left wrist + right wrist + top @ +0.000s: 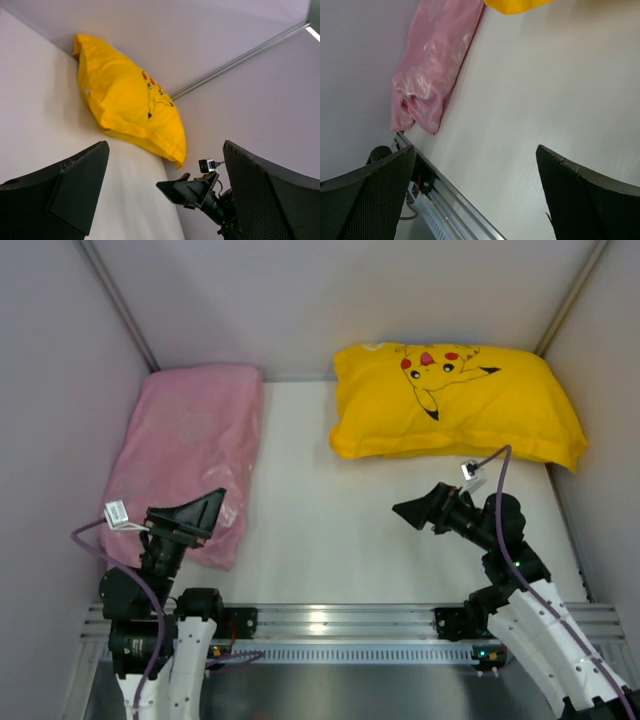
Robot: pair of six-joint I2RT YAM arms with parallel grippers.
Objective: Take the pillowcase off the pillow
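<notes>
A pink satin pillowcase (192,462) lies along the left wall and also shows in the right wrist view (436,60). It looks flat and rumpled. No white pillow with yellow trim shows in any view; I cannot tell if it is inside the pink cover. My left gripper (197,516) is open and empty above the pillowcase's near right corner, its jaws wide apart in the left wrist view (165,150). My right gripper (418,510) is open and empty above the bare table, in front of the yellow pillow; its own view (475,150) shows table and part of the metal rail between the jaws.
A yellow cartoon-print pillow (455,402) lies at the back right against the walls, also in the left wrist view (127,105). Grey walls close the left, back and right sides. A metal rail (330,620) runs along the near table edge.
</notes>
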